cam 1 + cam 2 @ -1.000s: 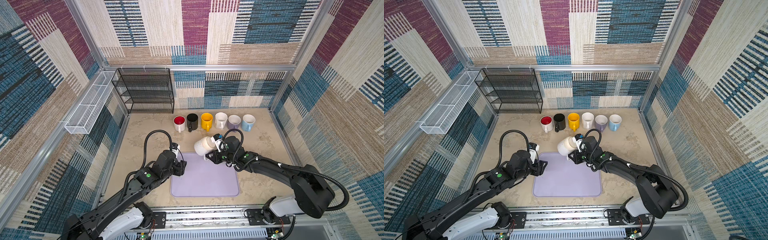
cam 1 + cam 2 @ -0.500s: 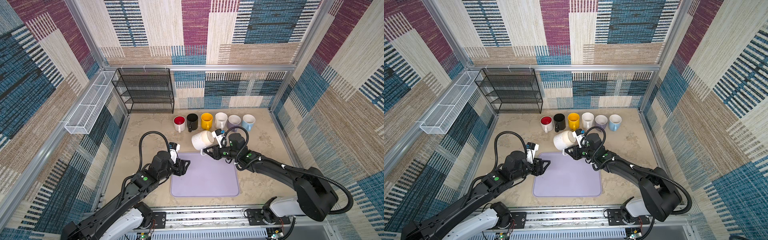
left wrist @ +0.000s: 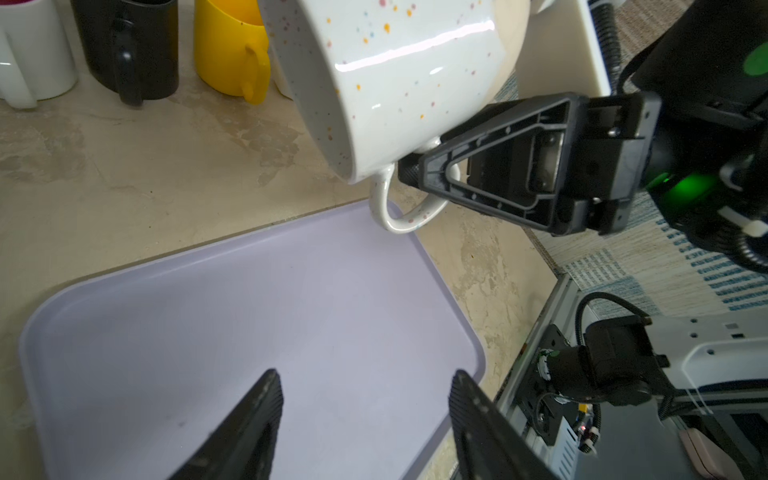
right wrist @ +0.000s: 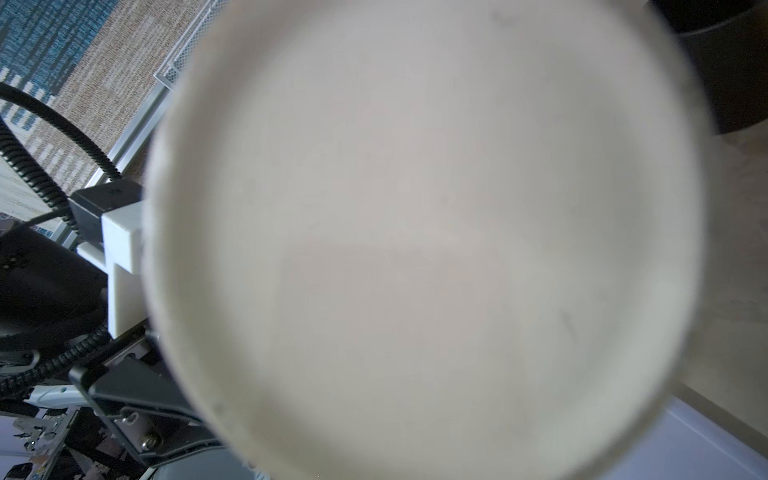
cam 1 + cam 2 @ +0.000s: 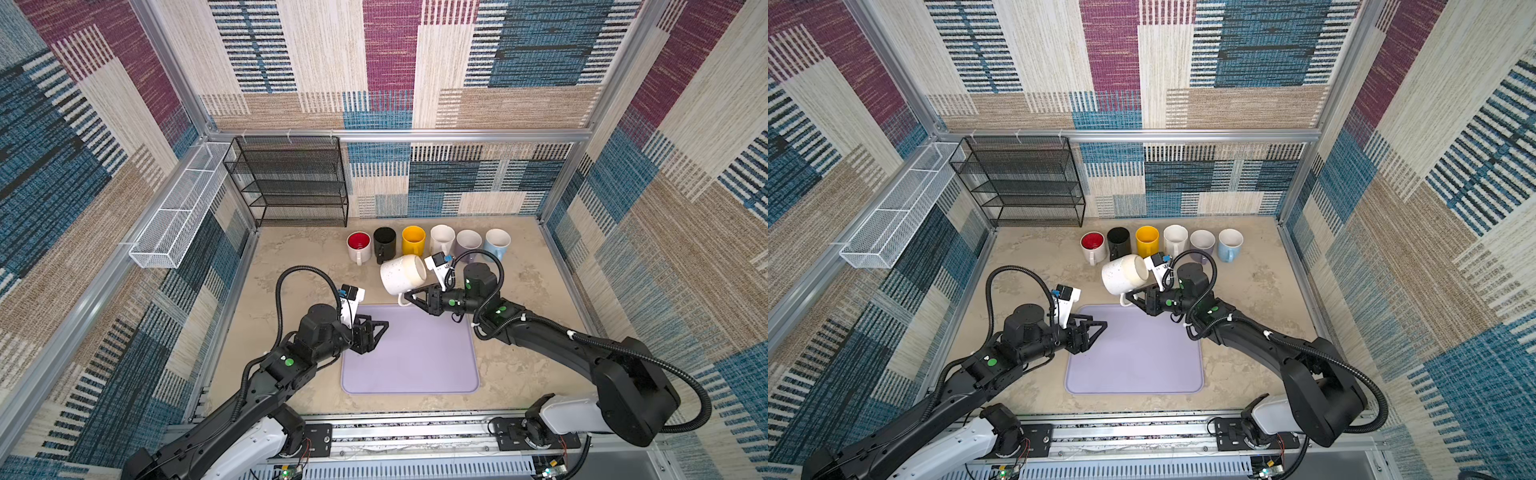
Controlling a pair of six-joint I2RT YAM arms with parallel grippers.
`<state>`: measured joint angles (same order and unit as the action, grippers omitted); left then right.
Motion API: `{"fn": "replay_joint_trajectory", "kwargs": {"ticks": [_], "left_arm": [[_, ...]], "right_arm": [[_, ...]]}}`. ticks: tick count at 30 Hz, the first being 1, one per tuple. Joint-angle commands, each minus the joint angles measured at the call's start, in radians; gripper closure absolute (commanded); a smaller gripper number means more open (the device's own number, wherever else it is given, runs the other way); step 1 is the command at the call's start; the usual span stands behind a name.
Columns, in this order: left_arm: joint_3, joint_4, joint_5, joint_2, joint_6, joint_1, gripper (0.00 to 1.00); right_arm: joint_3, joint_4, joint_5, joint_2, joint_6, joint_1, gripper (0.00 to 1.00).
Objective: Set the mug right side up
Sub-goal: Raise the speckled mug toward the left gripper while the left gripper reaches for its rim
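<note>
Lilac in colour, the mat lies flat on the mottled beige desk, nearest the arms' bases. Over its left edge hangs the left pincer, its jaws partly apart and gripping nothing. In the left wrist view its dark ribbed fingers point across the mat towards the mug.

At the mat's far edge, the right pincer is clamped tight on the handle of the speckled white mug — the handle loops down below the fingertips, above the mat's far corner. The mug is held up off the desk and tipped onto its side. Its mouth faces left and its base faces the right arm's wrist, turned a little upward, so both top views show its cream underside. In the right wrist view that underside fills nearly the whole picture, blurred.

Just behind stand six mugs in a row, upright, mouths up: a red-lined mug, a black mug, a yellow mug, a white mug, a lavender mug and a pale blue mug. The held mug hangs in front of the black and yellow ones.

Farthest back, left of the row, a black wire rack stands against the wall — and a white mesh basket hangs along the left wall.
</note>
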<state>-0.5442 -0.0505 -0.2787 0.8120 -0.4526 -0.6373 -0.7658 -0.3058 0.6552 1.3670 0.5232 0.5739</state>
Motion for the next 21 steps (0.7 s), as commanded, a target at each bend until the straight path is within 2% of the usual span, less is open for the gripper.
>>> {"fn": "replay_joint_trajectory", "kwargs": {"ticks": [1, 12, 21], "left_arm": [[0.006, 0.085, -0.068, -0.007, -0.031, 0.006, 0.35], [0.036, 0.244, -0.159, 0.017, -0.077, 0.015, 0.35], [0.043, 0.325, -0.187, 0.055, -0.09, 0.016, 0.35]], "right_arm": [[-0.011, -0.156, 0.058, -0.021, 0.014, -0.003, 1.0], [-0.01, -0.195, 0.124, -0.068, 0.03, -0.006, 1.0], [-0.002, -0.265, 0.237, -0.051, 0.04, -0.006, 1.0]]}}
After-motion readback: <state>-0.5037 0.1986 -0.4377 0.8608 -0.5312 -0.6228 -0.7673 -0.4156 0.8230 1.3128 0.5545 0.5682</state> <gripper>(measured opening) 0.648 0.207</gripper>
